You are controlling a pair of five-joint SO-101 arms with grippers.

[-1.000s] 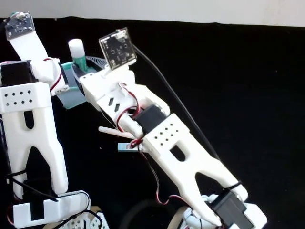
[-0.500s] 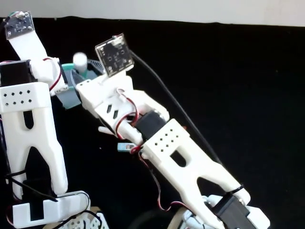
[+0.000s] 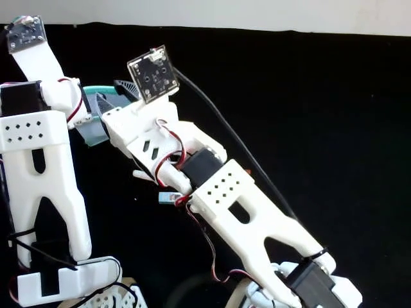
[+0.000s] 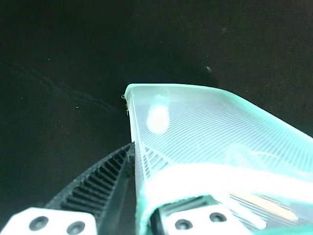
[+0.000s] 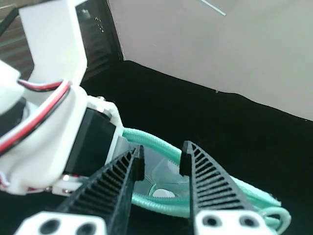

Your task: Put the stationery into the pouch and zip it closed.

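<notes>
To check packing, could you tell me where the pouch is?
The pouch is at the high view's upper left, clamped in the left gripper, with the right gripper over its open mouth.

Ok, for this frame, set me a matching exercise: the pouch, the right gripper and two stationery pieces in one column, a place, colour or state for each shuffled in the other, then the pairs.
Things
1. pouch
2. right gripper
3. glue stick
4. small light blue item

Descriptions
A. lying on the black table, outside the pouch
B. open, just over the pouch's mouth
C. teal-edged, striped and see-through
D. inside the pouch, white cap showing

Pairs: 1-C, 2-B, 3-D, 4-A
</notes>
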